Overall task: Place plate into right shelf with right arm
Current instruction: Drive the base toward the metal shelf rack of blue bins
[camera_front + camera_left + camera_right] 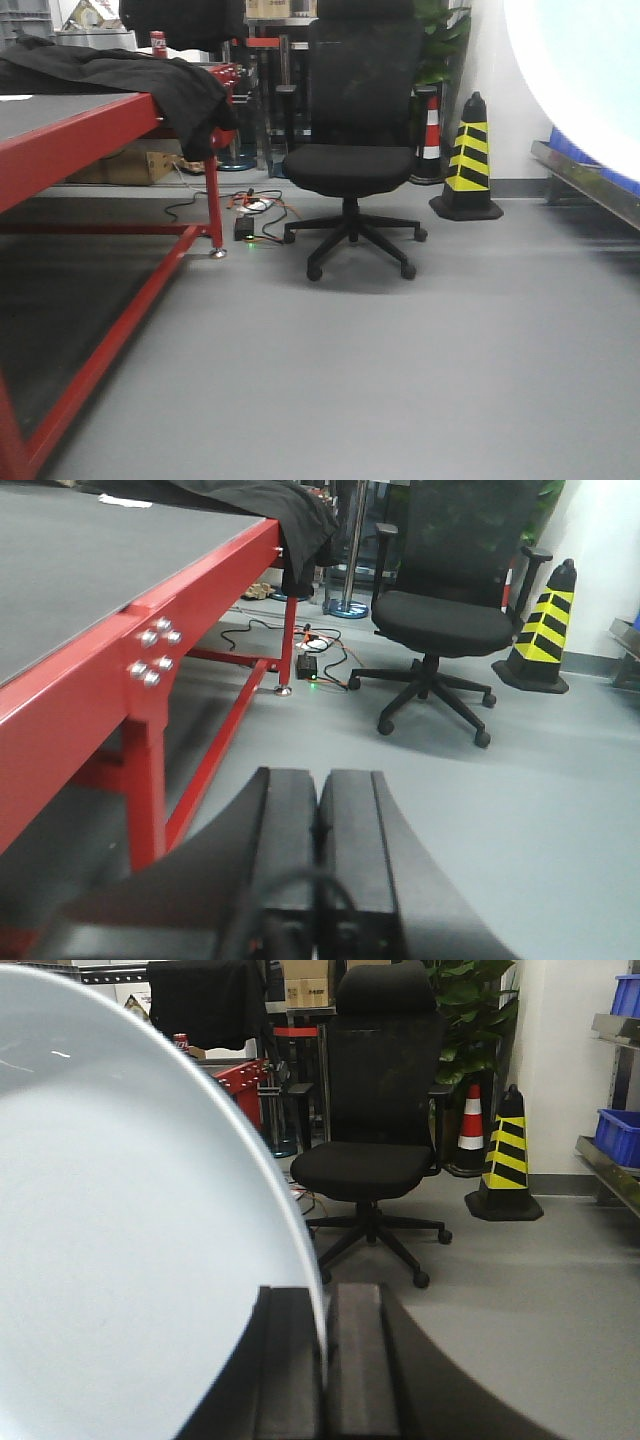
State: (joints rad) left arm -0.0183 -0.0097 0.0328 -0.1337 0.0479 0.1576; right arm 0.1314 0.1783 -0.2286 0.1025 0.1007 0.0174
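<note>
The pale blue-white plate (130,1210) fills the left of the right wrist view, held on edge, its rim pinched between the fingers of my right gripper (323,1305), which is shut on it. In the front view the plate (585,75) shows as a bright blurred disc at the upper right, above the right shelf's steel rail (590,183). The right shelf (610,1165) with blue bins stands at the right edge of the right wrist view. My left gripper (318,792) hangs low beside the red table, shut with nothing between its fingers.
A red-framed table (90,140) with a black cloth (150,75) stands on the left. A black office chair (360,150) is straight ahead, with yellow-black cone (470,160) and a red-white cone (430,130) to its right. Cables and a power strip (255,210) lie on the floor.
</note>
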